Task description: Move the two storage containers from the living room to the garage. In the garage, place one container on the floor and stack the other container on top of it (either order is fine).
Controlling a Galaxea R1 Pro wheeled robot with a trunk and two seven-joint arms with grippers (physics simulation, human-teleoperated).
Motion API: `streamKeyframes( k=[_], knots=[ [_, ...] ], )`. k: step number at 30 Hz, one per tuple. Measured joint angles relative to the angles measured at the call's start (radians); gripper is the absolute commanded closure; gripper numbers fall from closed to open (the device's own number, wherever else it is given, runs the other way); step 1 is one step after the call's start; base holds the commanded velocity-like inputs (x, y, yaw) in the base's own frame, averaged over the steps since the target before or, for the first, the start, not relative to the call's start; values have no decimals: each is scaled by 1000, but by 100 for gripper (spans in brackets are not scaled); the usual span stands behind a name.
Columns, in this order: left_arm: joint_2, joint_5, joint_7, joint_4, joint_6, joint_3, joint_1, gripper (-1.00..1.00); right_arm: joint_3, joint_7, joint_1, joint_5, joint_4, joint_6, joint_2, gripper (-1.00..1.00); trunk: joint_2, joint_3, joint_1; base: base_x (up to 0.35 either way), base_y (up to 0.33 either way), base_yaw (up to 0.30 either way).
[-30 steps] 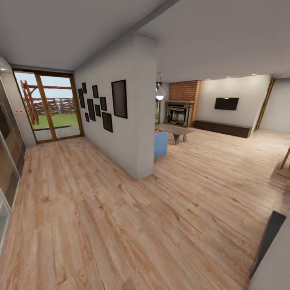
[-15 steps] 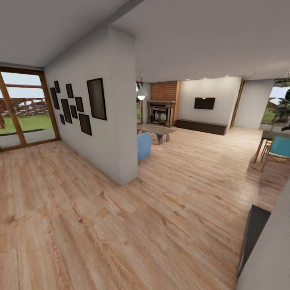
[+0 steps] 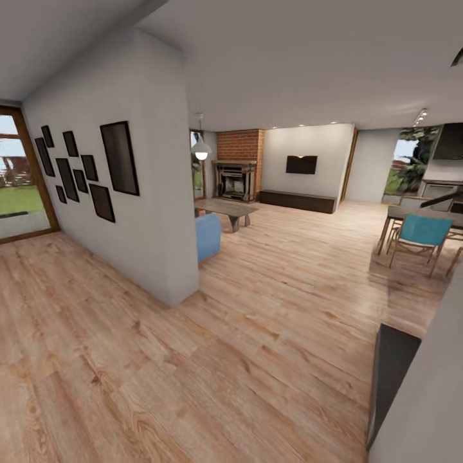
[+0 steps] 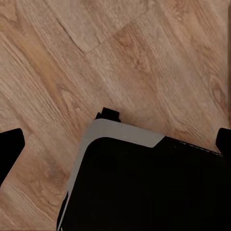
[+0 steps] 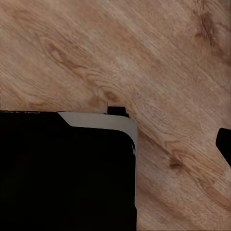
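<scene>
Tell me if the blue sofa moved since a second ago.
No. The blue sofa sits against the partition wall as before; the camera turned, shifting both together.

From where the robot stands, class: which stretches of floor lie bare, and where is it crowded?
Bare wood-plank floor runs between the picture wall and the dining chair, through to the fireplace. It is crowded around the coffee table and blue sofa, and near the dining set.
</scene>
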Motion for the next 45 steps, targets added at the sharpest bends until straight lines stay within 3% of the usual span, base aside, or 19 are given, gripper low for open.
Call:
streamKeyframes(
  k=[4, 9, 14, 45],
  knots=[
    [-1, 1, 0, 0, 0, 1, 0, -100, 2, 4, 0, 8, 0, 0, 0, -100, 0, 0, 0, 323, 0, -5],
    [-1, 1, 0, 0, 0, 1, 0, -100, 1, 1, 0, 64, 0, 1, 2, -100, 0, 0, 0, 323, 0, -1],
    [0, 2, 0, 0, 0, 1, 0, -100, -1, 0, 0, 84, 0, 0, 2, -100, 0, 0, 0, 323, 0, 0],
    [-1, 2, 0, 0, 0, 0, 0, -100, -6, -2, 1, 80, 0, -1, 2, -100, 0, 0, 0, 323, 0, 0]
  ],
)
